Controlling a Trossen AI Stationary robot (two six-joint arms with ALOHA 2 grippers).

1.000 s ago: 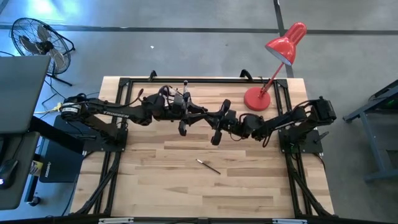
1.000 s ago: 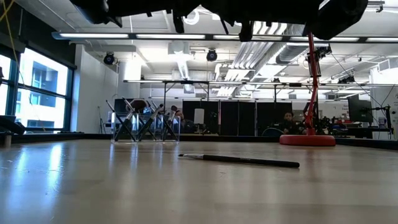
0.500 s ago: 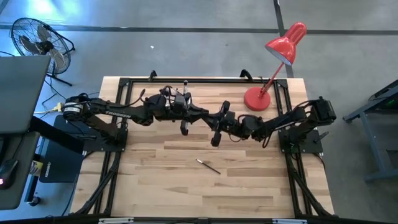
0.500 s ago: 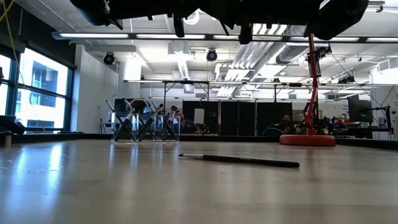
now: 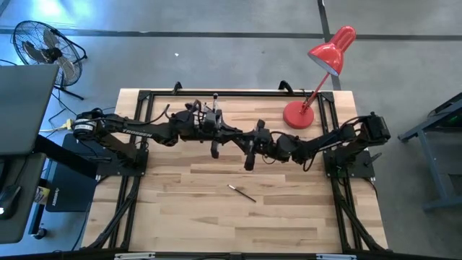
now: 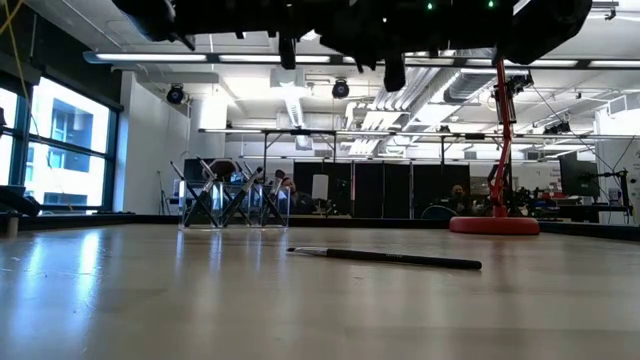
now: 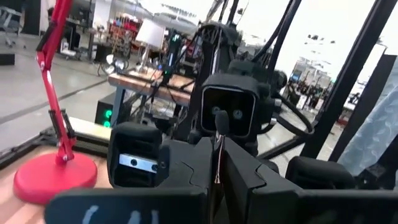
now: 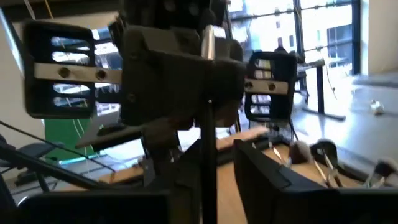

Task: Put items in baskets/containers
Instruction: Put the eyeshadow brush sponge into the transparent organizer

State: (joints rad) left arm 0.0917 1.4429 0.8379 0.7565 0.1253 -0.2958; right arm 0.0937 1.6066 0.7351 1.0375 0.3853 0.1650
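High over the table's far middle my two grippers meet tip to tip. My left gripper (image 5: 234,134) (image 7: 217,180) is shut on a thin dark makeup brush (image 7: 216,155). The same brush (image 8: 208,143) stands upright between the parted fingers of my right gripper (image 5: 249,139) (image 8: 208,193), which is open. Another brush (image 5: 242,193) (image 6: 385,259) lies flat on the table's middle. The clear holder (image 6: 232,205) stands on the table toward the far edge, with several brushes leaning in it (image 8: 323,162). My left gripper pinches the brush's thin handle (image 7: 216,169) between its two fingers. The fingers come in about level from the table's left and lie across the handle. The brush stands roughly upright, lifted well clear of the table.
A red desk lamp's base (image 5: 297,114) (image 6: 493,225) stands at the table's far right, with its head (image 5: 333,49) beyond the far edge. A black frame runs along the table's sides (image 5: 130,195). A floor fan (image 5: 43,47) stands off the table at the far left.
Both grippers have stayed at their meeting place above the table's far middle. My right gripper has rolled a little about its own line, and a dark part of it hangs lower in the low view. The brush on the table has not moved.
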